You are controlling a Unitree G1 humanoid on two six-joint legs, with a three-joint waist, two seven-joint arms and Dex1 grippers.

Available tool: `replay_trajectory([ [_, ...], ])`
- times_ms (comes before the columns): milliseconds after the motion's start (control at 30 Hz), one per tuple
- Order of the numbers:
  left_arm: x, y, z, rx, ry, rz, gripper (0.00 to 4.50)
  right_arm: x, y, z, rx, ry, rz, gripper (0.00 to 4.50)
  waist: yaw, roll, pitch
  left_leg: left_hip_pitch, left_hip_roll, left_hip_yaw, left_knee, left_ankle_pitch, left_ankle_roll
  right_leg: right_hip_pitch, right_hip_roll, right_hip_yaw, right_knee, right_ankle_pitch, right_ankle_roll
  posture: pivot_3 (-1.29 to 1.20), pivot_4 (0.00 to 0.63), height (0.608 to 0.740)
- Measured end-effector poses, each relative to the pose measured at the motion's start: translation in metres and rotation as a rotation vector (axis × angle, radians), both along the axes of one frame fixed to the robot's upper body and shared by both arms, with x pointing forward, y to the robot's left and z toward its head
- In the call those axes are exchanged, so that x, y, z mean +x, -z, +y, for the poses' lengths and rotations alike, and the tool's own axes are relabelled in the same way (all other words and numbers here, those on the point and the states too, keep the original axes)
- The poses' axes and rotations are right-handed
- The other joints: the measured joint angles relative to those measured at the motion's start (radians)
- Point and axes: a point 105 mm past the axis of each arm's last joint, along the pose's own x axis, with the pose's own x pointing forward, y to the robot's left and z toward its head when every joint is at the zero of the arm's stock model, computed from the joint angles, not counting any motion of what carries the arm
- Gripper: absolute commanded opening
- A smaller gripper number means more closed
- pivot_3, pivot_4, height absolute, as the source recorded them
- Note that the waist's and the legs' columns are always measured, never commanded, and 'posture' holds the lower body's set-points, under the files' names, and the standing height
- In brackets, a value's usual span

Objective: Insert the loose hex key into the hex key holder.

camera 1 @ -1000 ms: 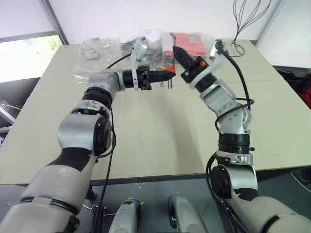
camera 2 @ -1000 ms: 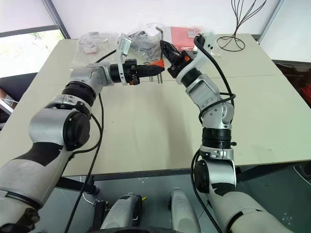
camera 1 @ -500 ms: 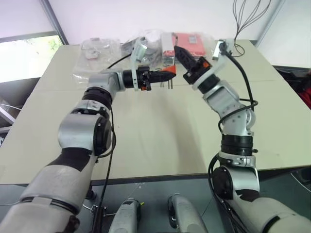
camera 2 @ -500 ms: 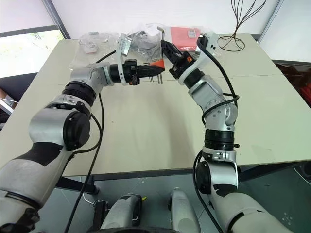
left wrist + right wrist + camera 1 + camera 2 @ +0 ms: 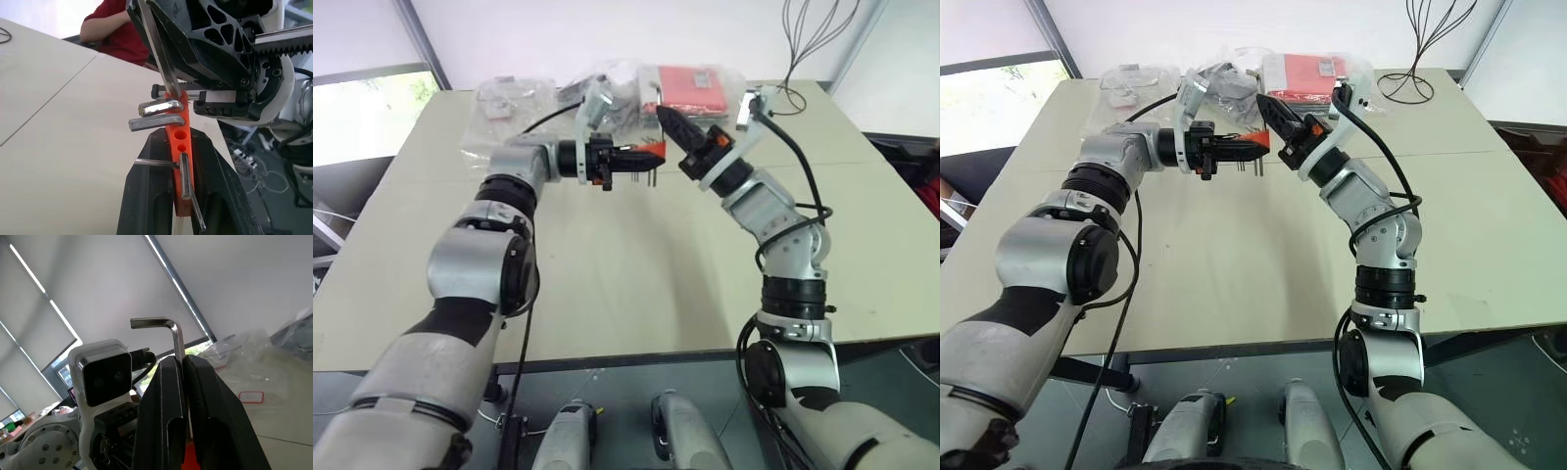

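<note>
My left gripper (image 5: 641,157) points right over the table and is shut on the orange hex key holder (image 5: 181,142). Several short metal keys stick out of the holder's side. My right gripper (image 5: 668,119) comes in from the right, just above the holder, and is shut on the loose hex key (image 5: 173,335), whose bent end stands above the fingers. In the left wrist view the loose hex key's (image 5: 159,54) straight shaft slants down and meets the far end of the orange block. Whether its tip sits in a hole cannot be told.
Behind the grippers, clear plastic bags (image 5: 509,103) and a red packet (image 5: 690,86) lie at the far side of the beige table (image 5: 626,274). A black wire stand (image 5: 808,39) stands at the far right. A person in a red shirt (image 5: 115,27) sits beyond the table.
My right wrist has tilted a little, bringing the key closer onto the holder. My left gripper has rolled slightly and stayed in place.
</note>
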Motion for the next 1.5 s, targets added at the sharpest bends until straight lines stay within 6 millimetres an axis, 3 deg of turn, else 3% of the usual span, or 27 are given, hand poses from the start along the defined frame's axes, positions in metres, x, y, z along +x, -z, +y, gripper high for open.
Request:
replay_trajectory([
  [967,0.0045,-0.0022,0.0017,-0.023,-0.044,0.006,0.00,0.0009,-0.0041,-0.0052,0.016,0.027,-0.022,0.04,-0.001,0.000,0.000,0.000,0.000,0.000,0.000,0.000,0.000,0.000,0.000,0.000,0.000,0.000,0.000,0.00,0.150,0.740],
  [1500,0.0029,-0.0070,0.0043,-0.001,-0.025,-0.102,0.00,-0.0057,-0.0096,-0.0045,-0.079,0.022,-0.103,0.04,0.000,0.000,0.000,0.000,0.000,0.000,0.000,0.000,0.000,0.000,0.000,0.000,0.000,0.000,0.000,0.00,0.150,0.740],
])
